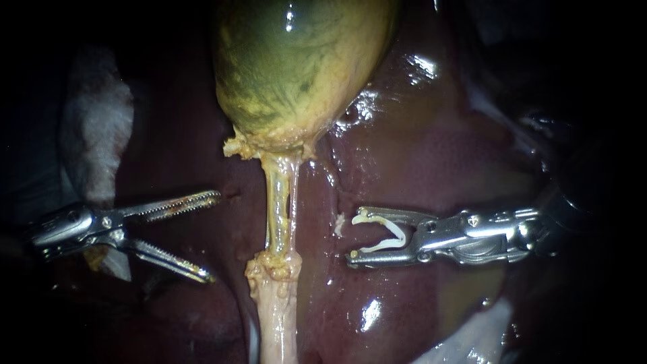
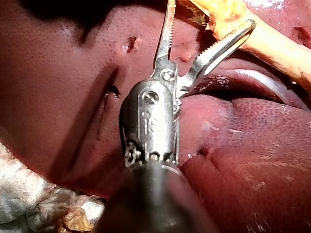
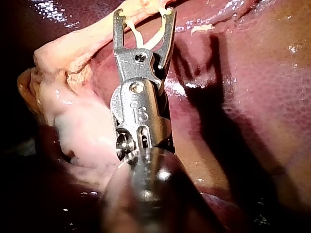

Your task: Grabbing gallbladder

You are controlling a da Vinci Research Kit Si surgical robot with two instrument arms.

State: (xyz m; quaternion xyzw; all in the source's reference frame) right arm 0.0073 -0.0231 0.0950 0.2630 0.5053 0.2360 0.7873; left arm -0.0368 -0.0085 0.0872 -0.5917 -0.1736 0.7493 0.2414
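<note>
The gallbladder [image 1: 296, 67], green and yellow, hangs at the top centre over the dark red liver [image 1: 431, 155]. A pale tube [image 1: 278, 209] runs down from its neck to a lumpy stalk. My left instrument [image 1: 213, 236] lies left of the tube with its serrated jaws wide open and nothing between them. In the left wrist view these jaws [image 2: 211, 14] spread just short of the tube [image 2: 277, 46]. My right instrument [image 1: 354, 237] lies right of the tube, apart from it. Its jaws hold a white clip [image 1: 394, 236]; the right wrist view shows the clip [image 3: 141, 36] seated between them.
White gauze [image 1: 94, 135] lies behind my left instrument, and more gauze [image 1: 472, 337] at the lower right edge. Wet liver surface surrounds the tube on both sides. A small pale shred [image 1: 339, 224] sits on the liver just ahead of my right instrument.
</note>
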